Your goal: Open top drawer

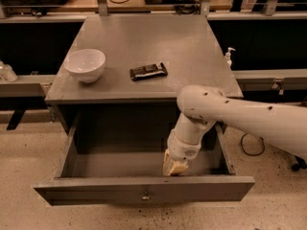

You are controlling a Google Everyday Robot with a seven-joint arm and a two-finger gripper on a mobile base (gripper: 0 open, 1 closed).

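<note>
The top drawer (144, 189) is pulled far out of the grey cabinet, its wide front facing me with a small metal knob (146, 195) at the centre. Its deep grey box interior (120, 164) has nothing in it. My gripper (173, 167) hangs from the white arm (230, 115) that reaches in from the right. It points down inside the drawer, just behind the front panel and right of centre.
A white bowl (86, 64) sits at the left of the cabinet top (192, 47), a dark snack bar (148, 71) near its middle. A small pump bottle (230, 56) stands by the cabinet's right edge. Speckled floor lies in front.
</note>
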